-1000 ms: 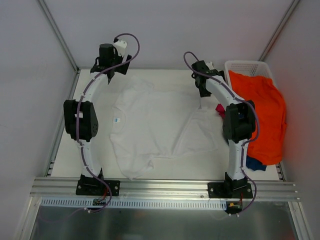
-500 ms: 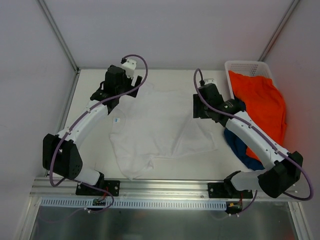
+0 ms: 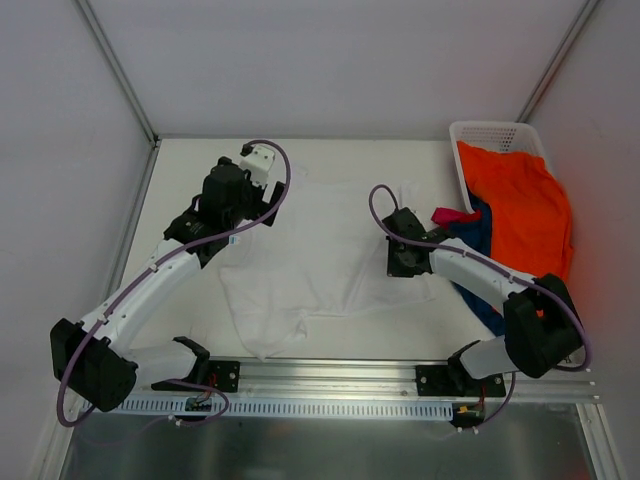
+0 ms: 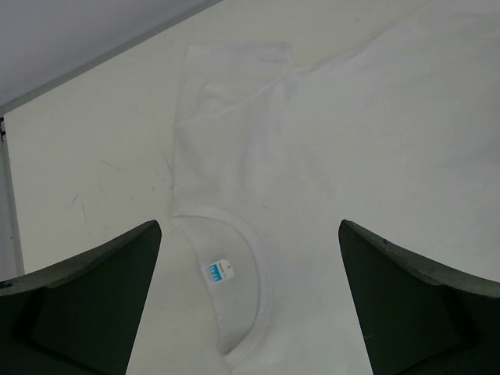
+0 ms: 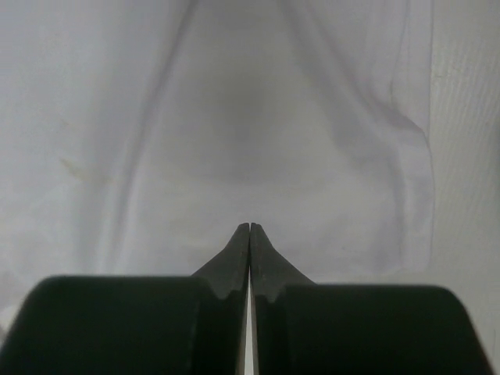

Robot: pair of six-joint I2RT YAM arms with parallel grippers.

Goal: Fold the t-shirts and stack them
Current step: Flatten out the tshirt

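Presently, locate the white t-shirt (image 3: 320, 250) spread flat on the table (image 3: 330, 155), directly beneath both tools. Read its long axis as running from the left gripper (image 4: 248, 233) across to the right gripper (image 5: 250, 228): collar end below the left tool, hem end below the right, each arm nearest its own end.

Left gripper: jaws at full spread, holding nothing, hovering clear of the cloth. Find the collar (image 4: 264, 273) in view through the gap between the fingers, one sleeve (image 4: 234, 78) ahead of the fingertips, the body ahead and toward the right-hand finger. Judge a straight descent insufficient to reach the neckline.

Right gripper: jaws fully closed, tips meeting, pressed down at the cloth. Note creases running toward the tips; cannot confirm any fold caught between them. Find the shirt's hem edge toward the right-hand finger, bare table beyond it.

Treat the fold line as lying across the long axis, between the two tools; expect a lift at one end to drag the other unless pinned.

Check the tag (image 4: 217, 272) inside the collar, just behind the neckline toward the wrist: blue mark on white, lettering too small to read. No other brand or writing visible.

Locate the other garments beyond the right arm, away from the left tool: orange t-shirt (image 3: 530, 210) draped over the basket (image 3: 490, 128), navy t-shirt (image 3: 472, 232) and magenta t-shirt (image 3: 448, 215) beside it, none yet folded.
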